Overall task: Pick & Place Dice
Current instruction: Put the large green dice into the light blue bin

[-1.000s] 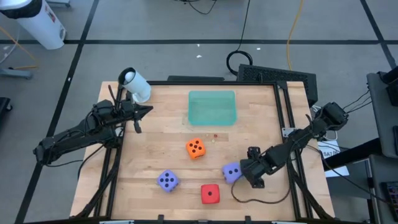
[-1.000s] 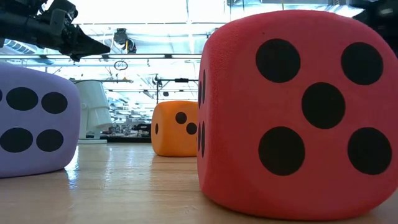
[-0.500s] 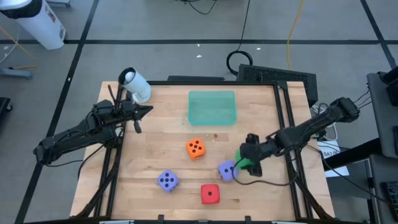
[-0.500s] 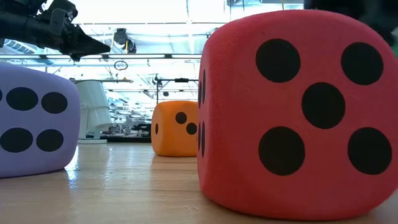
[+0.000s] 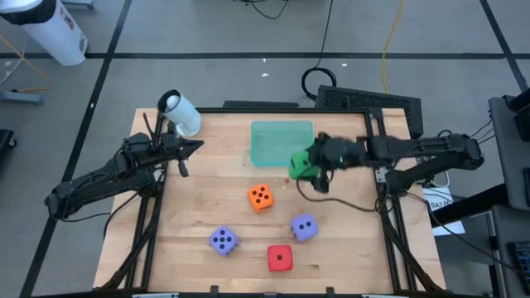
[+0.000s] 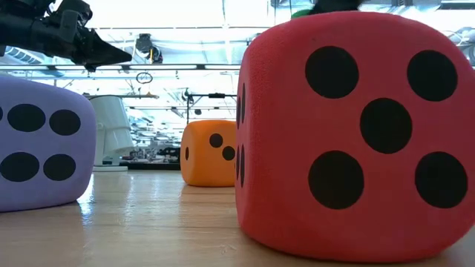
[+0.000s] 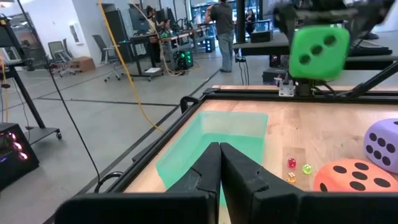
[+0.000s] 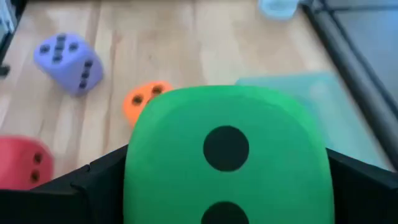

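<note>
The right gripper has the green die pinched between its fingers, jaws set wide around the cube's sides, and it hangs in the air just off the near right corner of the teal tray, partly over the tray's edge as seen from above. From the left wrist view the die sits well clear of the wood, so the carry height looks safe. I reckon the step in hand is the drop-off into the tray, and to do it well the arm should slide the die further in toward the tray's middle before lowering, since letting go at the corner risks the soft cube landing on the rim and tumbling back onto the table. Lower it close to the tray floor, then spread the fingers without dragging sideways, so it does not bounce out. The remaining dice all lie on the near side of the tray: the orange die nearest it, one purple die further off toward the right, the other purple die further off to the left, and the red die farthest away. Three tiny dice also sit near the tray's near edge. The left gripper waits with its fingers pressed together, off the tray's left side.
</note>
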Tool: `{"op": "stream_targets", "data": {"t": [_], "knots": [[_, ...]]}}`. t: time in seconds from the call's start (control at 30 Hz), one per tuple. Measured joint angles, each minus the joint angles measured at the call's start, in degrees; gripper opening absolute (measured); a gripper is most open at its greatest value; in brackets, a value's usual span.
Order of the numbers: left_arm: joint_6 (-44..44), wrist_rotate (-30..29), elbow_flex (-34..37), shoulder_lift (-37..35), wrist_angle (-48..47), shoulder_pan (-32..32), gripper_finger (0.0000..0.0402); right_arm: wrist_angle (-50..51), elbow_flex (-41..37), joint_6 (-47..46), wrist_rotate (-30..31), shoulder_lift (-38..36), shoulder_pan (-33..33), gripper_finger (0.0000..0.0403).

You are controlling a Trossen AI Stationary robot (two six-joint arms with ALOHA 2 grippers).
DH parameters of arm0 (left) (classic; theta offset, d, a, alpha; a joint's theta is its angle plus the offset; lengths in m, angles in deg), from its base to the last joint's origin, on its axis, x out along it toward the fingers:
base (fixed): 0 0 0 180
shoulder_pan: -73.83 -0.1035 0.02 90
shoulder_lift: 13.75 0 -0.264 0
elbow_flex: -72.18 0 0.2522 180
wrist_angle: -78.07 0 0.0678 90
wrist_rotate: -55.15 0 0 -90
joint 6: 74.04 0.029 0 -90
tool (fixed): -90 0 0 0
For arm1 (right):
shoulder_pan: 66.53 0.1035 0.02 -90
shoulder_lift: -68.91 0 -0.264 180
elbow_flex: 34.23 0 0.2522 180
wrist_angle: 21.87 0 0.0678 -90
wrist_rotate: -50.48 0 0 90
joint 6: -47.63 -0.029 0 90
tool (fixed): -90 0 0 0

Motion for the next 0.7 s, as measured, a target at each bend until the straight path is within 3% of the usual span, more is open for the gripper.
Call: {"op": "stream_targets", "data": {"t": [0.23, 0.7], "knots": [[0.0, 0.0, 0.0, 0.0, 0.1, 0.0, 0.0019, 0.0, 6.6, 7.4, -1.3, 6.8, -10.1, 0.0370], [0.8, 0.0, 0.0, 0.0, -0.1, 0.0, 0.0019, 6.5, 7.0, 20.7, -7.1, 19.7, -23.4, 0.0372]]}}
